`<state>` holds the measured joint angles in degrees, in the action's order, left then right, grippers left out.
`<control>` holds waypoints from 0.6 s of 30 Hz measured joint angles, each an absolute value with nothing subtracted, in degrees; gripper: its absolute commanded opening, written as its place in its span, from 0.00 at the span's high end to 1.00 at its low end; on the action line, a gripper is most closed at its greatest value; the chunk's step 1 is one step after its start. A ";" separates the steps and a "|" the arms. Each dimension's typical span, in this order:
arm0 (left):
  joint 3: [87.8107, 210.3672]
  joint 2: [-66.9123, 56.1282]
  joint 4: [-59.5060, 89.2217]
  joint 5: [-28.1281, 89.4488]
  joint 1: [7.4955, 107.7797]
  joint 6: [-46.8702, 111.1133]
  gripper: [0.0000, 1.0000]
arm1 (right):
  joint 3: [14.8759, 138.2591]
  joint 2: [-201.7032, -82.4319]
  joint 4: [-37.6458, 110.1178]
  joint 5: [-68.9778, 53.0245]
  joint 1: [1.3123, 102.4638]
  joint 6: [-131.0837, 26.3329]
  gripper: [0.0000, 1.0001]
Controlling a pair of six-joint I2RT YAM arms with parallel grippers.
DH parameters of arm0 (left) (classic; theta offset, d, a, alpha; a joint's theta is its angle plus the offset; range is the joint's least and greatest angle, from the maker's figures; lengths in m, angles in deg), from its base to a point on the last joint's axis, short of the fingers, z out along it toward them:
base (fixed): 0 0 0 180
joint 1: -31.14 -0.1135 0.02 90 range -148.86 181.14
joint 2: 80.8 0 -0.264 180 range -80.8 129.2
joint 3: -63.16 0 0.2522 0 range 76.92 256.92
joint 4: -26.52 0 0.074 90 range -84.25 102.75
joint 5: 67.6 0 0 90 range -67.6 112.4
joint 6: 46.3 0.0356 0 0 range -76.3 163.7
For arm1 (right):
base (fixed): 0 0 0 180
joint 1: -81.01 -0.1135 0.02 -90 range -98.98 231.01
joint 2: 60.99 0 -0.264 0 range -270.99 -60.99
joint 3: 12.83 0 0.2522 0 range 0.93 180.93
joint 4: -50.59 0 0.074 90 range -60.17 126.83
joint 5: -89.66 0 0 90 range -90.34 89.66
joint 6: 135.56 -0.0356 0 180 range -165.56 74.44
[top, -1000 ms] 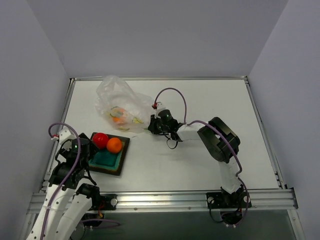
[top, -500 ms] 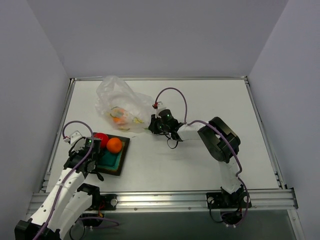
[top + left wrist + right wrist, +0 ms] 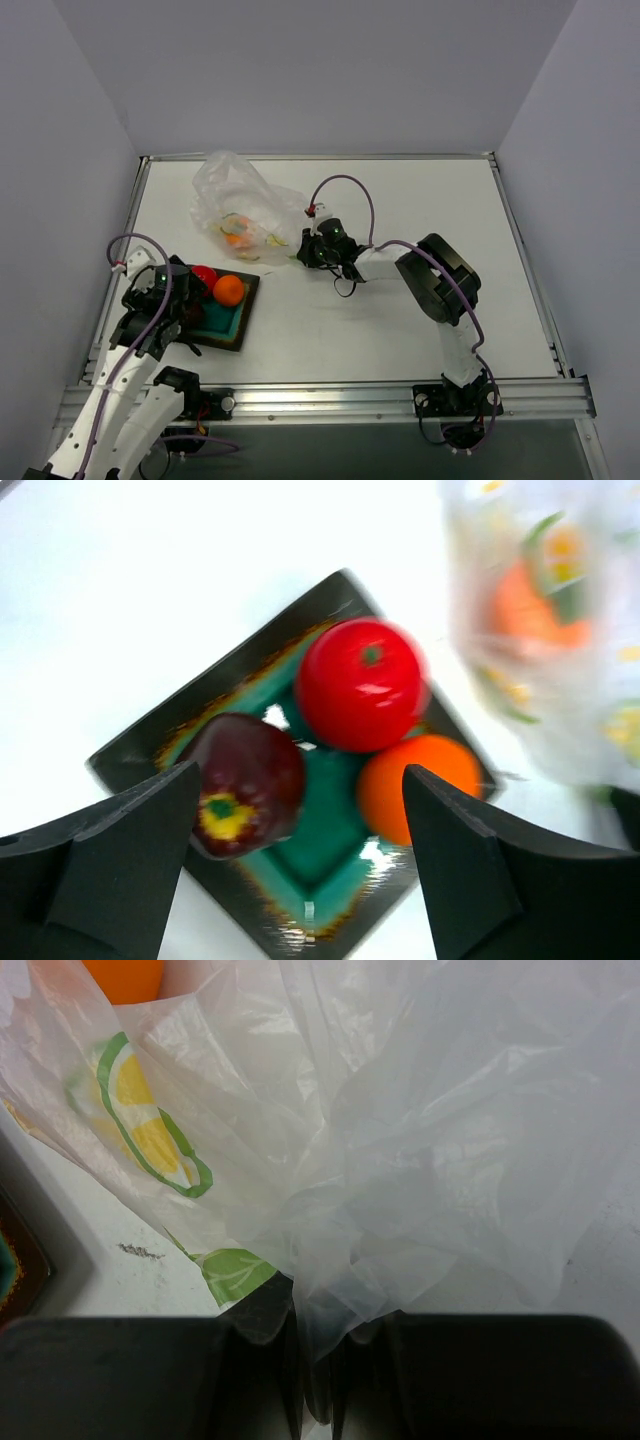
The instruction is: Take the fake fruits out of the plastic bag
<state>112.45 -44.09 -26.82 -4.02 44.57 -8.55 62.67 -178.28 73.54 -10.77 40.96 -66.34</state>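
On your left gripper (image 3: 300,780) the jaws gape over the dish (image 3: 225,685), the maroon fruit (image 3: 245,785) between them, unheld. On your right gripper (image 3: 315,1370) the jaws pinch the plastic bag (image 3: 400,1160) at its right end.

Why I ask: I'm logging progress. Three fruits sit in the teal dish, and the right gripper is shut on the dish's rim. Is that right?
One detail is wrong. The right gripper is shut on the plastic bag, not the dish's rim; the right wrist view shows it. The red fruit, orange fruit and maroon fruit do sit in the teal dish.
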 measured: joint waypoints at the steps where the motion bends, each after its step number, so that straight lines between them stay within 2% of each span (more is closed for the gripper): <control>1: 113.98 -43.78 -25.97 -3.36 44.57 -8.07 0.23 | 62.67 -178.28 73.52 -10.77 40.96 -66.34 0.94; 6: 123.84 -35.04 -20.02 0.49 45.49 -6.41 0.35 | 62.67 -178.28 73.52 -10.77 40.96 -66.34 0.94; 12: 137.80 -11.68 -9.46 2.30 50.67 -3.39 0.52 | 62.67 -178.28 73.54 -10.77 40.96 -66.34 0.94; 13: 139.64 -7.79 -8.06 2.70 51.19 -2.95 0.59 | 62.67 -178.28 73.52 -10.77 40.96 -66.34 0.94; 15: 143.22 0.08 -5.90 2.91 51.54 -2.01 0.66 | 62.69 -178.28 73.52 -10.79 40.96 -66.34 0.94; 18: 148.91 9.50 -4.98 2.85 51.52 -0.37 0.71 | 62.69 -178.28 73.52 -10.79 40.94 -66.38 0.94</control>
